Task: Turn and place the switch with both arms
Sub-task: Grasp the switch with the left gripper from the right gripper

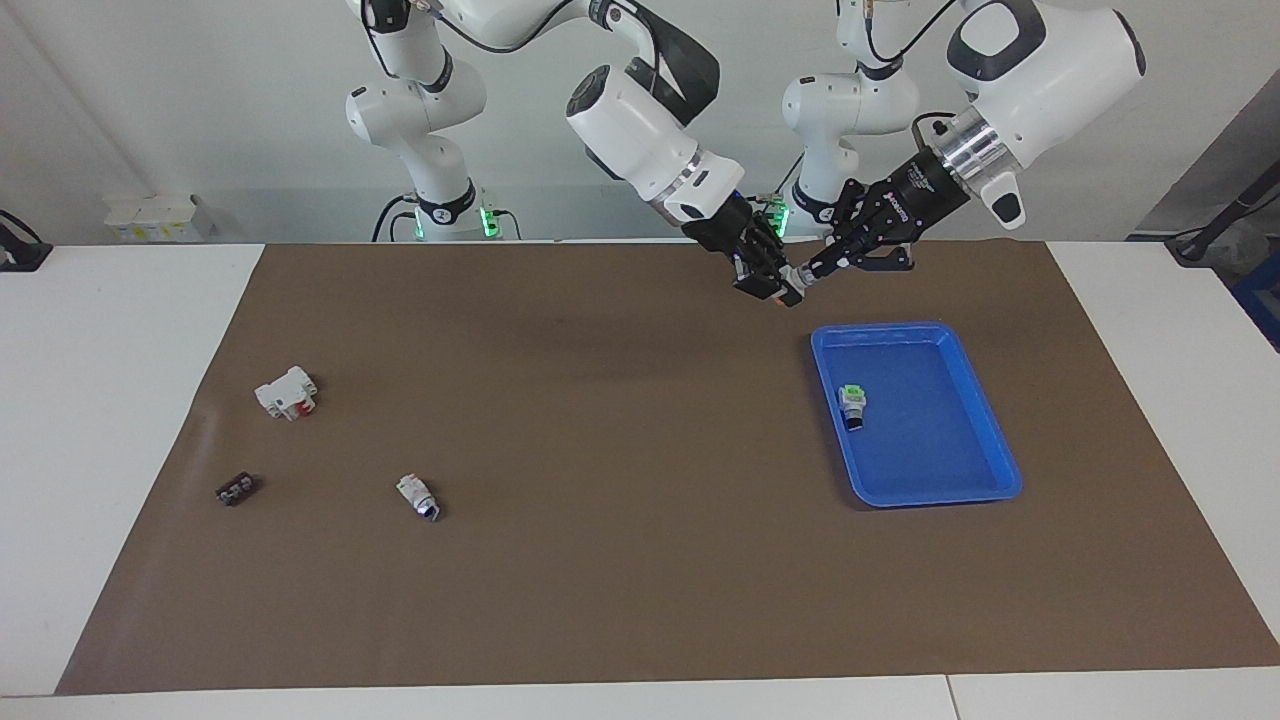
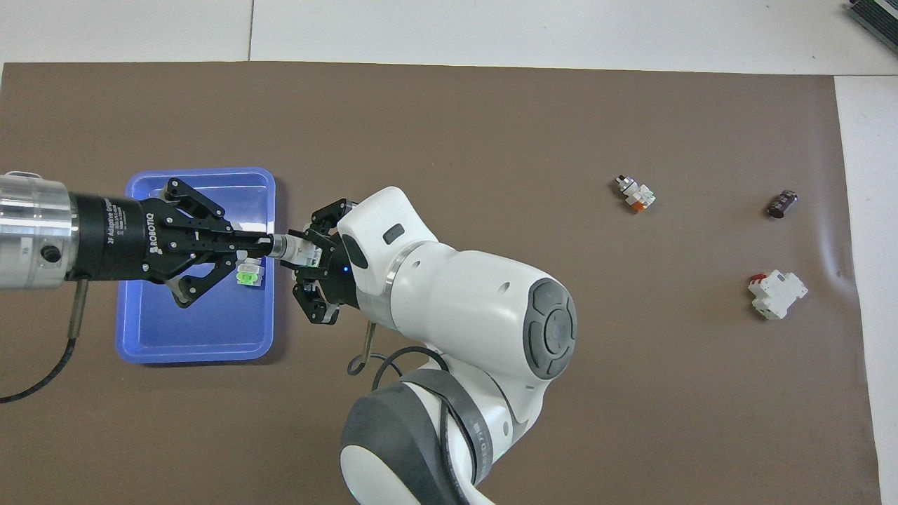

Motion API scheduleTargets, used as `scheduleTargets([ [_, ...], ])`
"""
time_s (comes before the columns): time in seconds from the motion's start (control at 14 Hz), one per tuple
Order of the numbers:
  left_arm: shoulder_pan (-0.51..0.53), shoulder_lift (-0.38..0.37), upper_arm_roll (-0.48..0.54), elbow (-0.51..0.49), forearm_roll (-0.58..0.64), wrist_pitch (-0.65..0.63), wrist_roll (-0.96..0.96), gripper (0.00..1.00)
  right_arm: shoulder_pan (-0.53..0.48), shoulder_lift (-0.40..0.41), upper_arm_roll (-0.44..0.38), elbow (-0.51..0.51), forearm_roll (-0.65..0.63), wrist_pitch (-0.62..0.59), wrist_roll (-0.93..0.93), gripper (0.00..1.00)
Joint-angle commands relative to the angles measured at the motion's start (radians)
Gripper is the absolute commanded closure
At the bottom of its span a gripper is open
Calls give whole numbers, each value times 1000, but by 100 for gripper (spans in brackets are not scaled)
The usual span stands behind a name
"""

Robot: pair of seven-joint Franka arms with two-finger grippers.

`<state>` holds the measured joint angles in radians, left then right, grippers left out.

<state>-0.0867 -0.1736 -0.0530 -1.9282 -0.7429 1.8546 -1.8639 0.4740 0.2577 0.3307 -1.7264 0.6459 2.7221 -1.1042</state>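
The switch (image 1: 787, 291) hangs in the air between both arms, over the mat just off the blue tray's corner nearest the robots. My right gripper (image 1: 768, 285) is shut on its white body. My left gripper (image 1: 812, 271) is shut on the knob end, its fingertips meeting there. In the overhead view the switch (image 2: 289, 249) lies level between the left gripper (image 2: 265, 245) and the right gripper (image 2: 303, 256), at the tray's edge.
The blue tray (image 1: 935, 497) holds a green-ended switch (image 1: 852, 404). Toward the right arm's end of the mat lie another small switch (image 1: 417, 496), a white block with red marks (image 1: 286, 393) and a small dark part (image 1: 236, 489).
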Motion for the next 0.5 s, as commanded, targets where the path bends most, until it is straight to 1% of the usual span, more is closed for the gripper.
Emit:
scheduleTargets([
  [0.0,-7,-9,12,11,7,83,-44,100,-2,-5,11,-24,6,-15,17,100],
  [0.43,-8,-9,10,11,23,66,-119,100,-2,-5,11,-24,6,-16,18,100],
])
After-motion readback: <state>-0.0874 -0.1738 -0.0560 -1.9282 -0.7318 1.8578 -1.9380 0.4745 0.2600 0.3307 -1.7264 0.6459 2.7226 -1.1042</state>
